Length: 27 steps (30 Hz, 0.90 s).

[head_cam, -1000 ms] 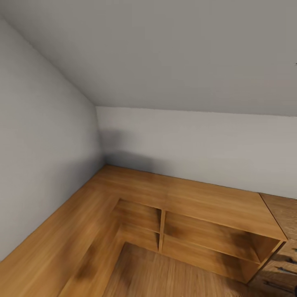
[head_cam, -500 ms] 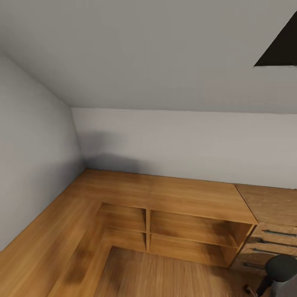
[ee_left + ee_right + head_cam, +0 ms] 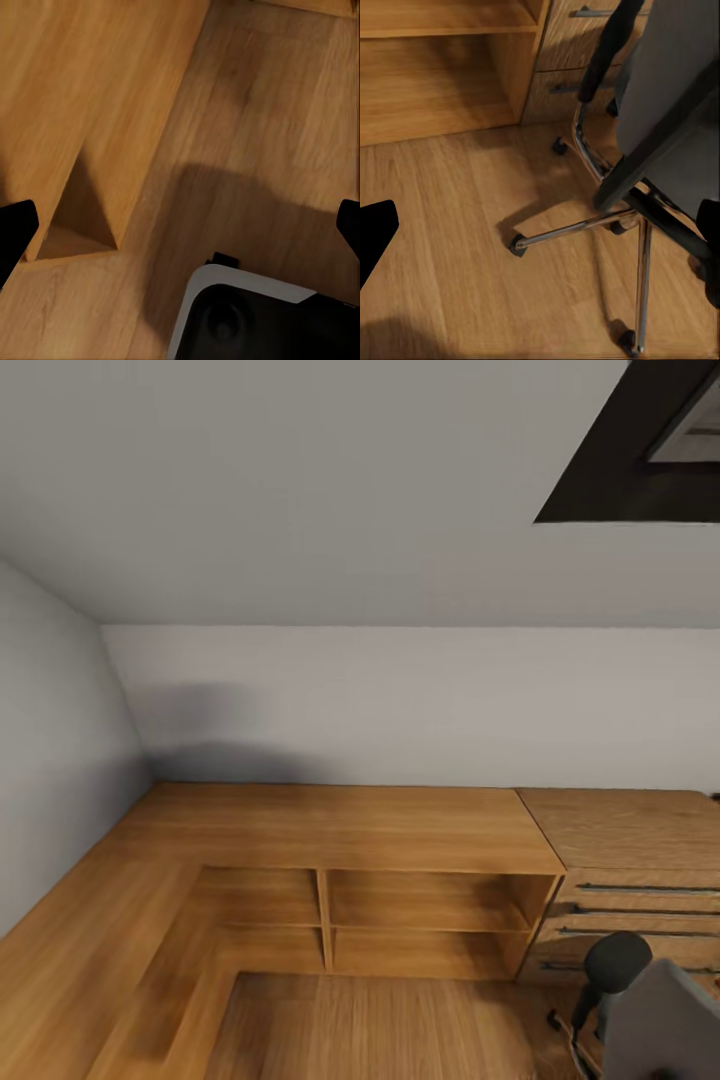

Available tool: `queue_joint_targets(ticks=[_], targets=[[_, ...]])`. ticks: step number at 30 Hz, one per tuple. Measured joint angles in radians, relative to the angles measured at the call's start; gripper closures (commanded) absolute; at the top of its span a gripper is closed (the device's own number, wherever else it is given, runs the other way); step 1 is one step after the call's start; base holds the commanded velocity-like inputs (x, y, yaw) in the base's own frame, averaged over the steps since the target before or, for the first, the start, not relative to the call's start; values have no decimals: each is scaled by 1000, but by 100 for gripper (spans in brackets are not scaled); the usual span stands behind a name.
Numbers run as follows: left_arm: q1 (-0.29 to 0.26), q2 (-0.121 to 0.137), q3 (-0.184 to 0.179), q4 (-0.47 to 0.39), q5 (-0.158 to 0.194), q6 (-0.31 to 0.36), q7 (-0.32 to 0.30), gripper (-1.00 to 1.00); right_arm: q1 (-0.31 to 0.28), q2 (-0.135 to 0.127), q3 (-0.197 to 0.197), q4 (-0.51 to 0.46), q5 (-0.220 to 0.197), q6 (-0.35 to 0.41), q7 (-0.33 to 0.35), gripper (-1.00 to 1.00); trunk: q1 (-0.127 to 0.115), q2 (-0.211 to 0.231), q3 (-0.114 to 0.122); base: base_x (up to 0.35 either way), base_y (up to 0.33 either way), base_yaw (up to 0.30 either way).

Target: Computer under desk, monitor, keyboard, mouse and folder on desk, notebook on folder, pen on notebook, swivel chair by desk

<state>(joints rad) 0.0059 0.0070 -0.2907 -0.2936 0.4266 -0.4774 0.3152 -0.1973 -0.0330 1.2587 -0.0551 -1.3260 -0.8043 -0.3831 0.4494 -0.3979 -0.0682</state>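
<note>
Swivel chair (image 3: 655, 1015) parts are seen at the lower right of the head view: a rounded black armrest end and a plain grey padded back, both cut off by the frame edge. In the right wrist view the chair (image 3: 660, 142) is shown more fully, with a curved black armrest, a grey back panel, a black frame and thin chrome legs ending in small black casters on the wooden floor (image 3: 457, 247); the seat top is hidden and the far legs are cropped.

A low L-shaped shelf unit (image 3: 340, 830) of warm, glossy orange-brown wood is seen across the middle of the head view, with open rectangular compartments below its flat top. To its right a wooden drawer chest (image 3: 630, 880) with long dark bar handles is partly cut off. Plain grey walls and a sloping ceiling are seen above, and a dark opening (image 3: 630, 460) is cropped at the upper right.

In the left wrist view, plank flooring, a wooden panel edge and part of the white-rimmed black robot base (image 3: 255, 315) are shown.

Of each gripper only two dark fingertips are seen, at opposite side edges of its wrist view: left (image 3: 15, 232), right (image 3: 375, 232). Both pairs are spread wide with nothing between them.
</note>
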Motion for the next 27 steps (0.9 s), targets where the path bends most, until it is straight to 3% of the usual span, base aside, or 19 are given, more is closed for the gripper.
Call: queue_joint_targets(ticks=[27], targets=[[0,0,0,0,0,0,0,-100,0,-1,1,0,0,-1,1,-100,0,0,-6,0,0,-290]])
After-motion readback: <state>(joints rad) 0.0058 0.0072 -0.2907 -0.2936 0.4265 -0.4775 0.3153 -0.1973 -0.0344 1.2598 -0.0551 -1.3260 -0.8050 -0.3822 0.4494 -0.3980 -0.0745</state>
